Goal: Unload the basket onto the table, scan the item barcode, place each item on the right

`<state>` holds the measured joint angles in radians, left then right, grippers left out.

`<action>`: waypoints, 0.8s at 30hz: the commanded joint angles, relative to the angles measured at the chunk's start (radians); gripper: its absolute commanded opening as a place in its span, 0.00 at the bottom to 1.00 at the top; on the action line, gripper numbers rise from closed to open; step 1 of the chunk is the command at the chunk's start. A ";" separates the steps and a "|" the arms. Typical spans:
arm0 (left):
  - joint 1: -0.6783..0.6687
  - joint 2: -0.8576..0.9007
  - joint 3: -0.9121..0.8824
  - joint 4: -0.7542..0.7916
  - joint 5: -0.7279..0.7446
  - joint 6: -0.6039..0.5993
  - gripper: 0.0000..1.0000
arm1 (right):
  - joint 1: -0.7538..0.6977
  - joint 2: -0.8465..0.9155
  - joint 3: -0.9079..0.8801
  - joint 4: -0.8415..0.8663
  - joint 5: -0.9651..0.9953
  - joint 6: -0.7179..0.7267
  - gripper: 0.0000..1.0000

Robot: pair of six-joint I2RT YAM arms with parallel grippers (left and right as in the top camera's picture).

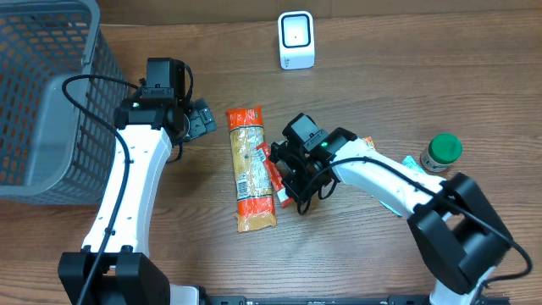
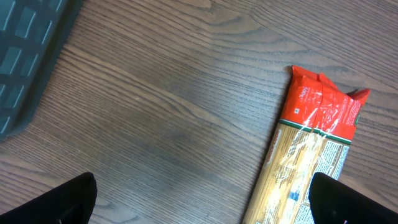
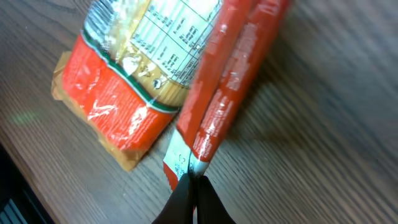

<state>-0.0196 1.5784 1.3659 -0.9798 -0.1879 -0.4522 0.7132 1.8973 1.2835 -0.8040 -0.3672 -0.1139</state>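
Holding: right gripper (image 3: 191, 182) is clenched on the white end of the slim red packet (image 3: 230, 93)
Packet spot: lifted just off the tabletop (image 1: 406, 85), right up against the long pasta bag (image 1: 251, 169)
Left gripper (image 1: 206, 119): jaws spread wide, nothing in them, hanging near the bag's top end
Scanner (image 1: 295, 40): white, well apart from the packet
Other stuff: grey basket (image 1: 42, 102) far left, green-lidded jar (image 1: 442, 152) far right

The grey basket (image 1: 38, 127) is cut off at the overhead view's top-left corner. The spaghetti packet (image 2: 298, 168) runs off the left wrist view's bottom. We cannot read its blurred label (image 3: 168, 31), and the slim red packet (image 3: 227, 93) ends hidden between the right gripper's (image 3: 190, 182) fingers.
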 commanded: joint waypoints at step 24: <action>0.000 0.005 0.002 0.001 -0.010 0.011 1.00 | 0.040 -0.102 0.061 -0.011 0.060 -0.209 0.03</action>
<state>-0.0196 1.5784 1.3659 -0.9798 -0.1883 -0.4522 0.7280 1.8202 1.3239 -0.8314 -0.2874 -0.2829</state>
